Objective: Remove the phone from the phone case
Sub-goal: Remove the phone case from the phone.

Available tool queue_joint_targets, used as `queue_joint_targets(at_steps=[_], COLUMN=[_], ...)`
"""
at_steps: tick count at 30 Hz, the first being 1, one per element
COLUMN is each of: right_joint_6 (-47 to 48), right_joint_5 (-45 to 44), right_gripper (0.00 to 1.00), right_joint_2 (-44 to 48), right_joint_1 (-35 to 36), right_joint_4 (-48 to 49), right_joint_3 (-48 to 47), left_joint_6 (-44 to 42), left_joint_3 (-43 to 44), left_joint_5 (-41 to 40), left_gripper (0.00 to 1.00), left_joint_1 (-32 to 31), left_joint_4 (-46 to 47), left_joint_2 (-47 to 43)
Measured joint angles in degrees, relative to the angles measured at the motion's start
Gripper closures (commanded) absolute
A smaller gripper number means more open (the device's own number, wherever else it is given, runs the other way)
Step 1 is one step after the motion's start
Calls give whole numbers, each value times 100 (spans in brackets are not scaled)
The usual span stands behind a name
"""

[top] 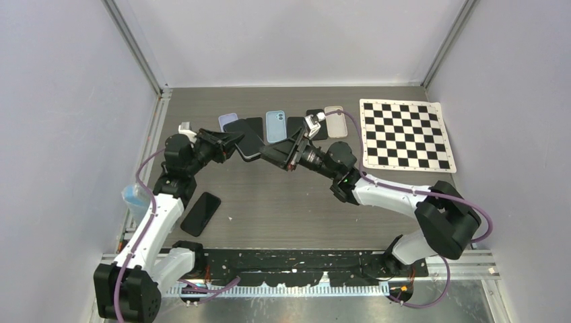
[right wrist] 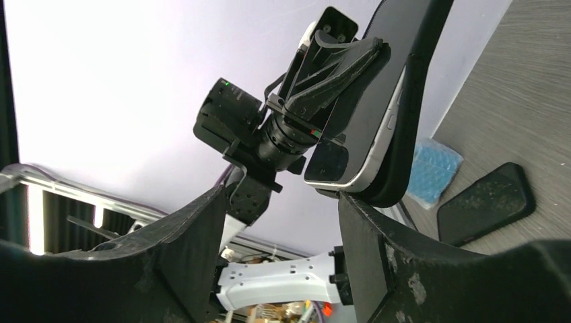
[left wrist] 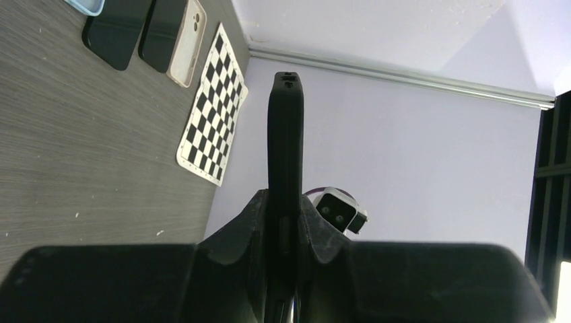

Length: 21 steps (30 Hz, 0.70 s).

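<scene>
The phone (right wrist: 357, 128), dark-screened with a silver edge, hangs in the air with its lower corner lifted out of the black phone case (right wrist: 412, 128) behind it. My left gripper (top: 225, 142) is shut across the two, seen edge-on as one black slab (left wrist: 286, 141) between its jaws (left wrist: 286, 202). In the right wrist view the left gripper (right wrist: 337, 64) clamps the screen side. My right gripper (right wrist: 283, 195) stands open just below the phone's end, and its right fingertip (right wrist: 360, 205) touches the case's bottom edge. From above, the right gripper (top: 291, 151) meets the phone (top: 248, 142) from the right.
Several phones and cases lie in a row at the back, among them a blue case (top: 276, 126) and a beige case (top: 334, 121). To their right lies a checkerboard sheet (top: 406, 134). A black phone (top: 200, 213) and a blue pad (top: 135, 198) lie near the left arm.
</scene>
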<state>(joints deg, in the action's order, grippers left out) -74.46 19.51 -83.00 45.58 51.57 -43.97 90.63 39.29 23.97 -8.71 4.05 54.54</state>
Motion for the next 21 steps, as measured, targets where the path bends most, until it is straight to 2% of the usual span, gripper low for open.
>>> queue_joint_targets(at_steps=[9, 18, 21], right_joint_6=[-643, -1025, -1097], right_joint_5=[-46, -20, -24], right_gripper=[34, 46, 47], right_joint_2=[-291, -535, -684], right_joint_1=[-136, -216, -234], right_joint_4=[286, 0, -125], right_joint_3=[-109, -372, -546], left_joint_6=[72, -96, -313], left_joint_3=[2, 4, 83], left_joint_5=[-197, -197, 114], left_gripper=[100, 100, 100], left_joint_1=[13, 87, 74], left_joint_4=[247, 553, 636], left_joint_2=[52, 214, 229])
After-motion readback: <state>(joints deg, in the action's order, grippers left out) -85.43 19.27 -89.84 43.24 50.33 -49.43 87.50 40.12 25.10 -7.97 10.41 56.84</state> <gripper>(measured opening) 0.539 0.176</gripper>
